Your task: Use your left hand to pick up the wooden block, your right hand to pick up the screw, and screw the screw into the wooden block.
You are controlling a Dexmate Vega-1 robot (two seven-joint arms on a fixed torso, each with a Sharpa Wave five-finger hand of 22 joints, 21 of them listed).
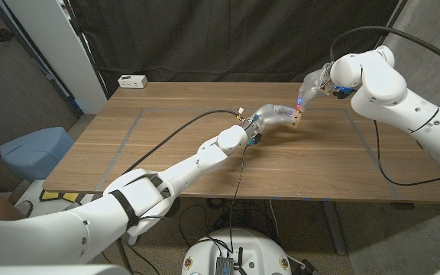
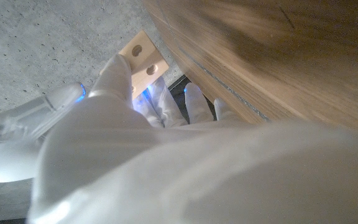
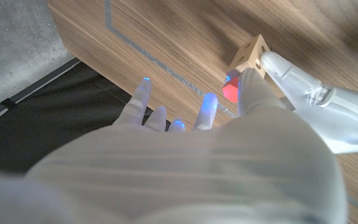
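Observation:
The wooden block is a small light cube held above the middle of the table by my left hand. In the left wrist view the block shows two round holes past the fingers of my left hand. My right hand reaches down to the block from behind it. It is part open around the red-headed screw at the block's top. In the right wrist view the screw glows red between the fingertips of my right hand, right at the block. My left hand grips that block from the other side.
A white power strip lies at the table's back left corner. A black cable runs over the wooden table, which has grey tape lines. A blue bin stands on the floor at the left. A dark curtain hangs behind.

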